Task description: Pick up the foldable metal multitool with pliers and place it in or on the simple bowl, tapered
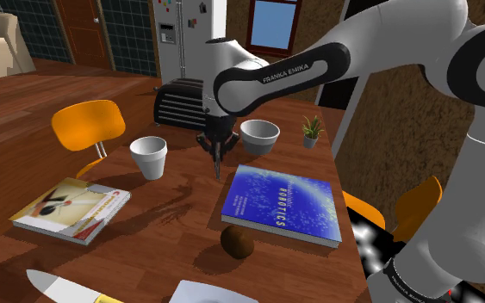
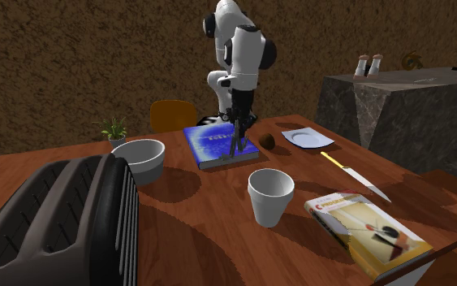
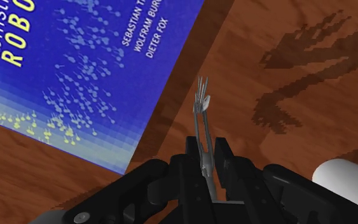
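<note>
My gripper (image 1: 215, 145) is shut on the grey metal multitool (image 1: 218, 163), which hangs from the fingers above the table, just off the blue book's corner. In the wrist view the black fingers (image 3: 190, 159) clasp the tool's (image 3: 201, 114) thin handles, and its splayed end points away from the hand. From the second exterior view the gripper (image 2: 238, 126) and tool (image 2: 235, 146) hover over the book's near edge. The tapered white cup (image 1: 149, 157) stands upright to the shoulder view's left of the gripper, apart from it; it is nearer the camera in the second exterior view (image 2: 269, 195).
A blue robotics book (image 1: 282, 205) lies beside the gripper. A wider white bowl (image 1: 259, 135), a black toaster (image 1: 178, 102) and a small plant (image 1: 312, 130) stand behind. A brown round object (image 1: 238, 242), a knife (image 1: 59, 287), a plate (image 2: 308, 138) and another book (image 1: 70, 209) lie nearer the front edge.
</note>
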You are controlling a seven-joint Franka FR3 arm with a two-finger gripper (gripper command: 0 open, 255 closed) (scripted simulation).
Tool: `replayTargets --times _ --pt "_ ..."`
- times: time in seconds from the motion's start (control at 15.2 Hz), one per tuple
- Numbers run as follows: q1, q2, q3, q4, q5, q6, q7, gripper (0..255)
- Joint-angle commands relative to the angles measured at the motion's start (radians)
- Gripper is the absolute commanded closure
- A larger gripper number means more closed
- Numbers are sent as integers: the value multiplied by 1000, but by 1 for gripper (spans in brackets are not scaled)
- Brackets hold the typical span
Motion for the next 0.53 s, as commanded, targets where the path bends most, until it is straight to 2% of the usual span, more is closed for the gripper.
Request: replayTargets --times 0.0,0.46 --pt "-1 -10 1 14 6 -24 -5 255" --pt "-2 -34 5 79 21 -110 -18 255"
